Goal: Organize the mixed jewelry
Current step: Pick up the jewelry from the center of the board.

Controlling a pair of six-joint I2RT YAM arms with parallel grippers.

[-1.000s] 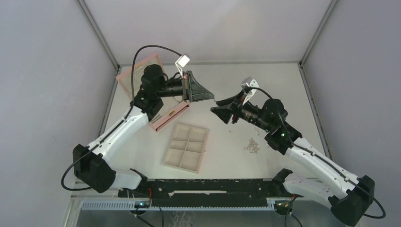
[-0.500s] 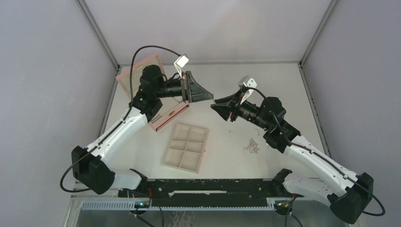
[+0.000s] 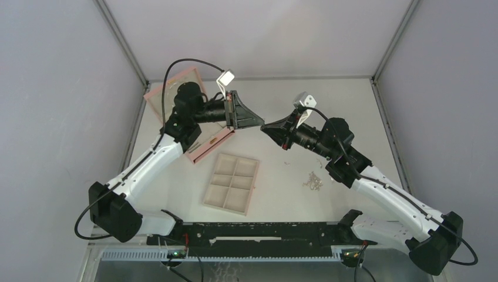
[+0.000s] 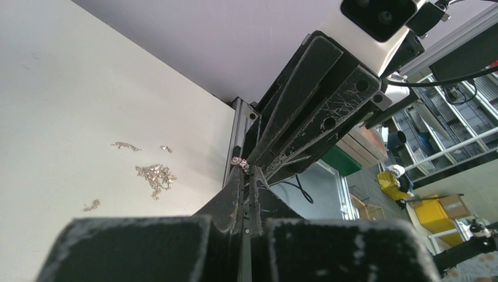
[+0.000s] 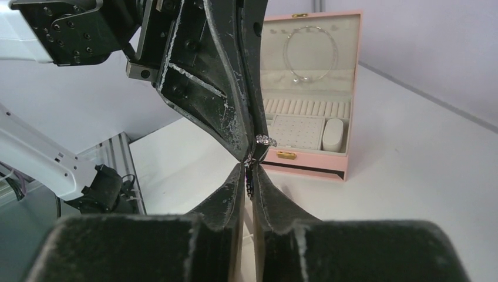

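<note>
My two grippers meet tip to tip in mid-air above the table. The left gripper (image 3: 258,122) (image 4: 246,170) is shut on a small sparkling silver ring (image 4: 239,163) (image 5: 265,140) that pokes out at its tips. The right gripper (image 3: 268,127) (image 5: 248,167) faces it with its jaws drawn almost together, a thin part of the ring pinched between its tips. More of the mixed jewelry lies loose on the table: a silver chain cluster (image 3: 312,181) (image 4: 155,174) and a few tiny pieces (image 4: 125,145) beside it.
A beige six-compartment tray (image 3: 237,157) lies near the front centre. The pink box (image 3: 211,144) (image 5: 305,161) stands open at the back left, under the left arm, a necklace (image 5: 310,56) hanging in its lid. Grey walls close in the table.
The right gripper has stayed at the left gripper's tips and has drawn its jaws nearly together there. The left gripper has hardly moved and stays shut.
</note>
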